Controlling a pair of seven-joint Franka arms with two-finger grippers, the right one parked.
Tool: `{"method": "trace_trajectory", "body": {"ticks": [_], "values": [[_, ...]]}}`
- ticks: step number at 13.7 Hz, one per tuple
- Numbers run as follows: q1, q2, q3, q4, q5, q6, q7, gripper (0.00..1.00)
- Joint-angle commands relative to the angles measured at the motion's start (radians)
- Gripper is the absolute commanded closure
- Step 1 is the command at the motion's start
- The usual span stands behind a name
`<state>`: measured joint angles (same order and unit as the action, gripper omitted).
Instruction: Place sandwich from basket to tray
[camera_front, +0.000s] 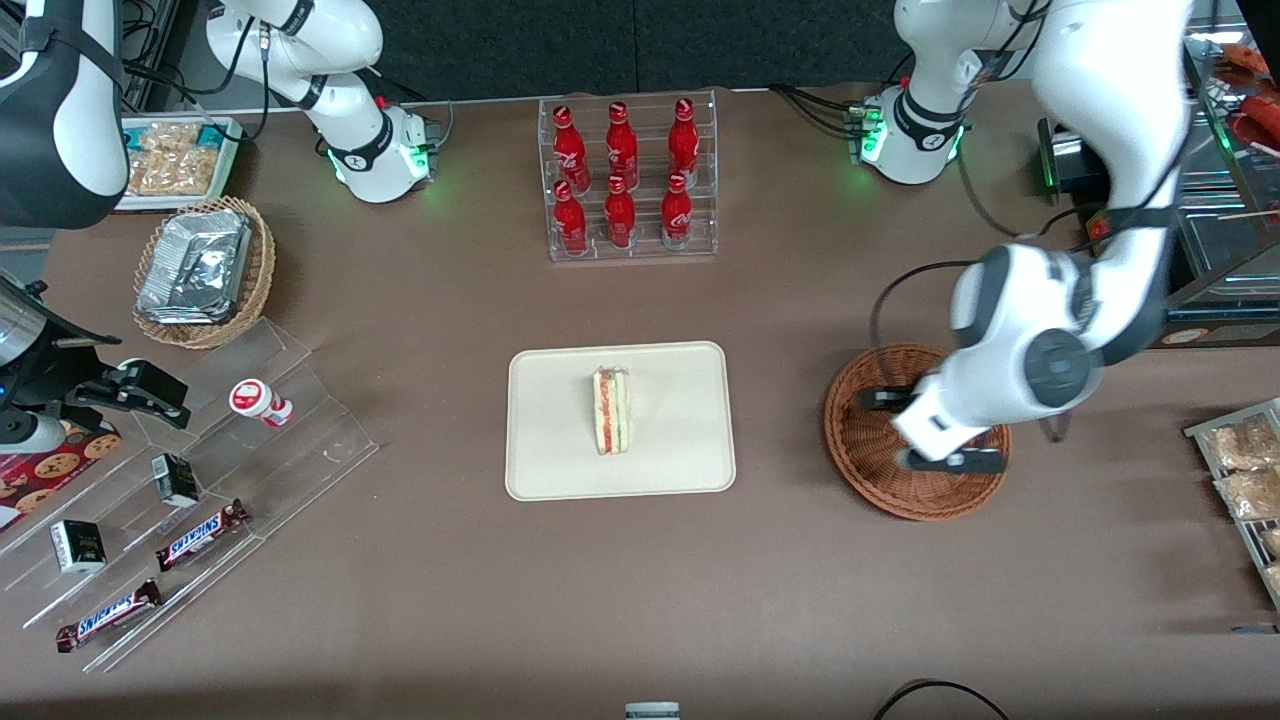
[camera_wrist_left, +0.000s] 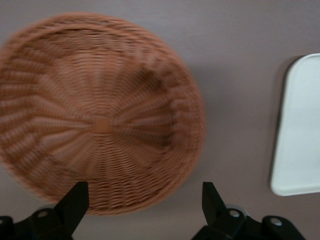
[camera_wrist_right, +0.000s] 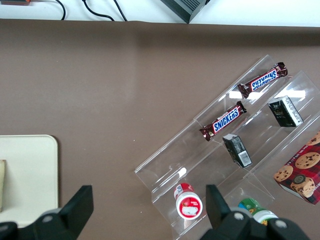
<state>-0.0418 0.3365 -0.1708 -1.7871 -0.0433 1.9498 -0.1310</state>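
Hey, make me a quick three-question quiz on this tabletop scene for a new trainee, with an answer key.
1. True or false: the sandwich lies on the tray.
2. What does the basket hold? A) a sandwich B) foil containers C) nothing visible
3. Fill in: the gripper hovers over the basket with its fingers ____.

Key:
1. True.
2. C; the left wrist view shows only bare weave.
3. Open, holding nothing.

The table (camera_front: 400, 600) is seen from high above in the front view. The basket (camera_wrist_left: 100, 115) and a tray (camera_wrist_left: 300, 125) edge are seen close, straight down, beyond the spread fingers of the gripper (camera_wrist_left: 145, 210); both also appear in the front view, basket at 3 o'clock of tray.
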Motion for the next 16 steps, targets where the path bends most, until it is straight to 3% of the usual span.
{"method": "trace_trajectory", "body": {"ticks": [1,4,8,16], "values": [[0.075,-0.161,-0.010,-0.097,0.016,0.004,0.108,0.00],[0.154,-0.250,-0.010,-0.052,0.025,-0.106,0.145,0.00],[0.158,-0.249,-0.012,0.176,0.075,-0.325,0.130,0.00],[0.160,-0.297,0.005,0.221,0.079,-0.359,0.129,0.00]]}}
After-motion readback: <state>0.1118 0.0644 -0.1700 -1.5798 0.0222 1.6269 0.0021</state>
